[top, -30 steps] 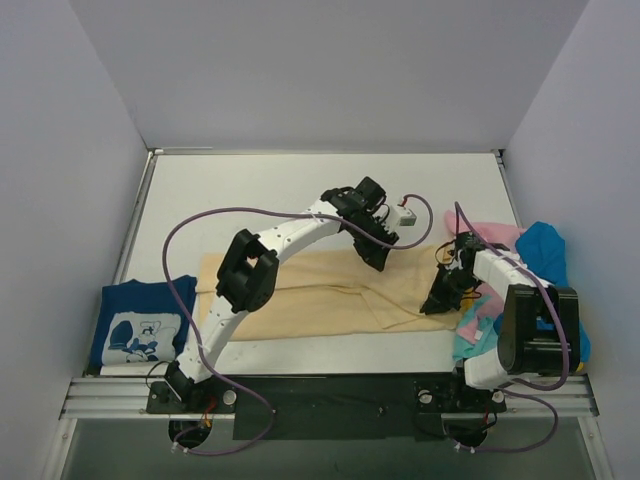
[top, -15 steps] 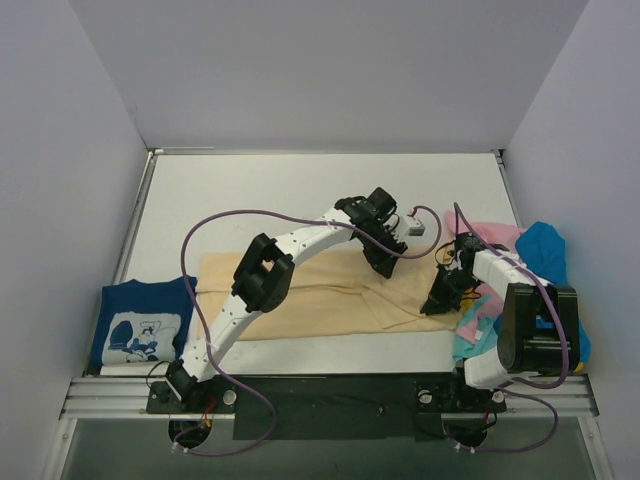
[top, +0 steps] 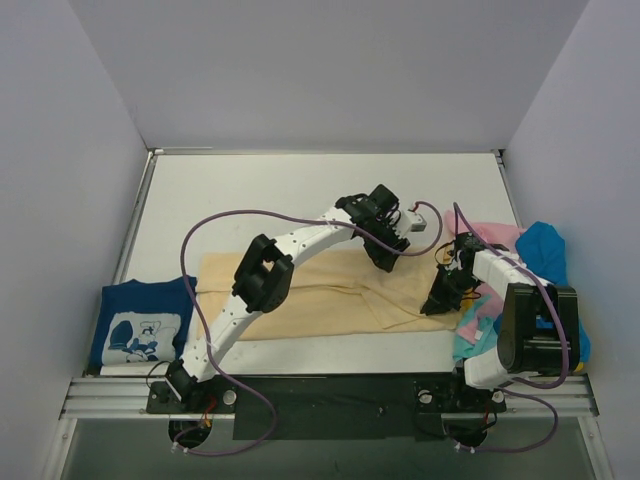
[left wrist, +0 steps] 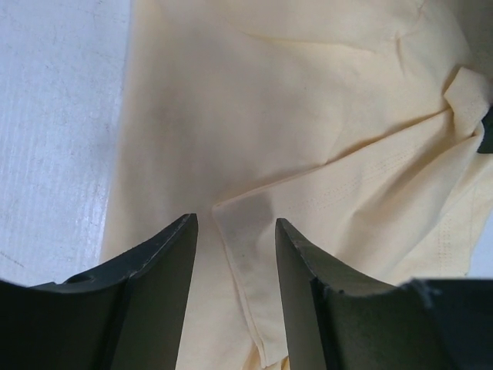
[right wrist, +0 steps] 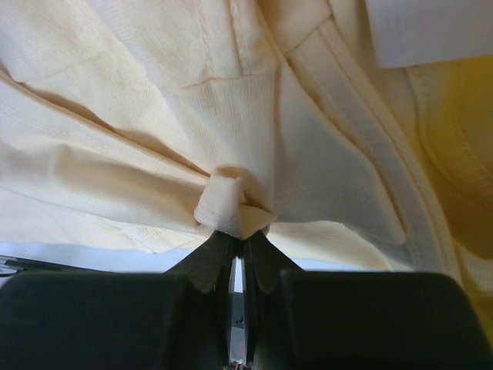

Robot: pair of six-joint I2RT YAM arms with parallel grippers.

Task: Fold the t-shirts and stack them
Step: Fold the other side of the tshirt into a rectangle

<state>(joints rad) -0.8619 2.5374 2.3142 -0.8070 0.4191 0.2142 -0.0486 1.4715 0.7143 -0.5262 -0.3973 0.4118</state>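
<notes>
The tan tee (top: 330, 300) lies spread but creased, one bunched edge pinched tight in the right gripper's (right wrist: 235, 231) jaws. The left gripper (left wrist: 235, 239) hovers above it with jaws spread, a cloth corner showing between them and nothing held. Far to their left sits a folded navy tee (top: 140, 325). Beside the right jaws a pile (top: 540, 250) of pink, blue and teal tees waits. One looks done; most remain.

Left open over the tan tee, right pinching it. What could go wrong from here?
The right gripper pinches only a small bunched nub of the tan tee; a pull could slip it free.
A folded flap lies between the open fingers of the left gripper; closing there may catch extra layers.
The loose tee pile lies right beside that pinch; dragging might snag it.
</notes>
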